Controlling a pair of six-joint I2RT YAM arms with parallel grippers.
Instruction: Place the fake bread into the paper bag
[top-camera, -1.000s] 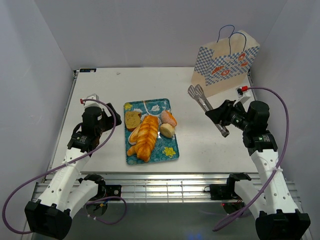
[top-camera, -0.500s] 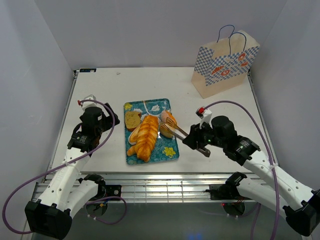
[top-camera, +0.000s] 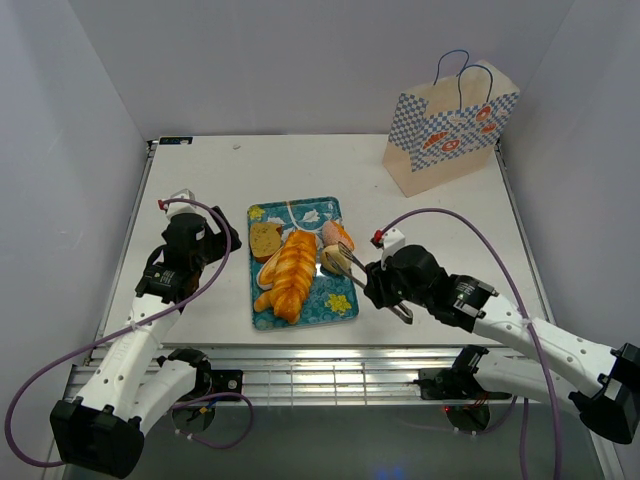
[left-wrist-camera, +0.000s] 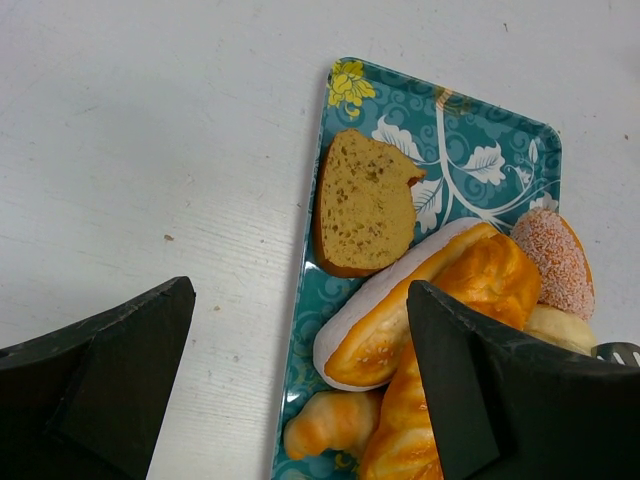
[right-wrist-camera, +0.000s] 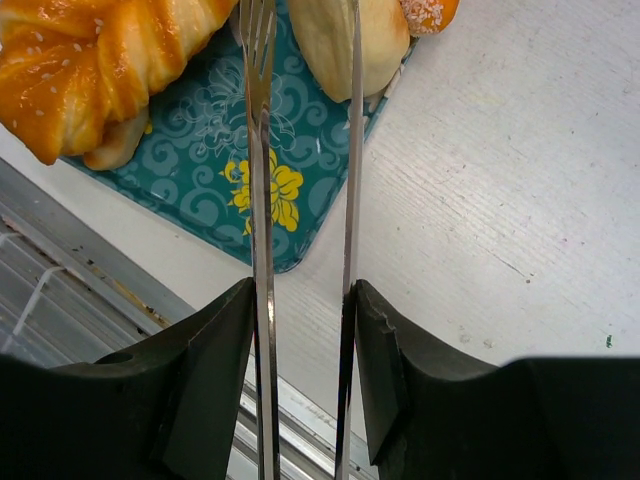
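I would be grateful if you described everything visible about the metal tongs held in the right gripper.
The thin silver metal tongs have two long, flat, shiny arms. One arm ends in a slotted, fork-like tip. The right gripper clamps both arms between its black fingers, leaving a narrow gap between them. The tongs point out over the teal floral-patterned tray. Their tips reach the pale oval bun, one beside it and one across it. Whether they touch it cannot be told.

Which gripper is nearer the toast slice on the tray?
Left. The left gripper sits open just left of the toast slice; the right gripper, holding tongs, is off the tray's opposite side.
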